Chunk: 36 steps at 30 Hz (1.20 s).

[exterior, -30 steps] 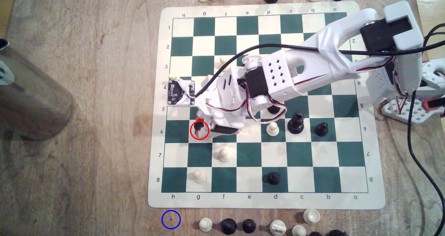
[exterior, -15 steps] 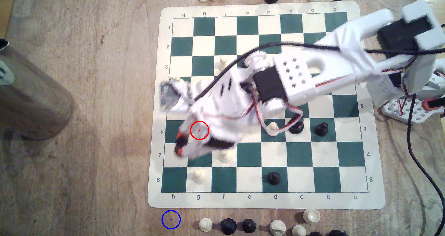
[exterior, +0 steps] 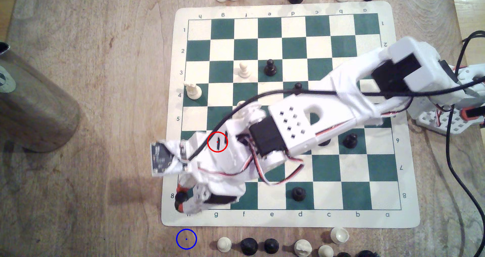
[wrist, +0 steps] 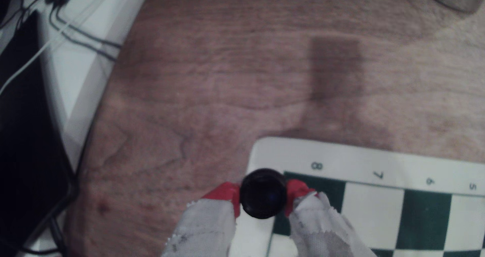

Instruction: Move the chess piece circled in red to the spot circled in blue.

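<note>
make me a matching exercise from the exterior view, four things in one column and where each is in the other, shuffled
Things:
1. black chess piece
2. blue ring
3. white piece
4. brown cylinder

Places:
A. on bare wood just below the board's h corner
B. standing on the board by the rank 4 label
C. held between the red fingertips of the gripper, over the board's h8 corner
D. on the table at the exterior view's left, off the board

Pairs: 1-C, 2-A, 3-B, 4-D

Chess piece over board corner, seemingly near blue ring.
</note>
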Each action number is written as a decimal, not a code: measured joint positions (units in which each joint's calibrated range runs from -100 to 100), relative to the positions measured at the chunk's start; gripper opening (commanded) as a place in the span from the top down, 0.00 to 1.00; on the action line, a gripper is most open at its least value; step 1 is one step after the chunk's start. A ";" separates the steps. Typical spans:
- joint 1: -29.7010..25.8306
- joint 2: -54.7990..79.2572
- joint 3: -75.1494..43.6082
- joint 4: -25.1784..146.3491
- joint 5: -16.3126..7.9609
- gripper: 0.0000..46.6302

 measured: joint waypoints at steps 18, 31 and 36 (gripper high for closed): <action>-2.36 10.31 -9.31 -1.67 -0.59 0.99; -3.54 12.99 -10.75 -3.98 -0.88 0.99; -3.76 14.33 -10.85 -4.06 -0.88 0.99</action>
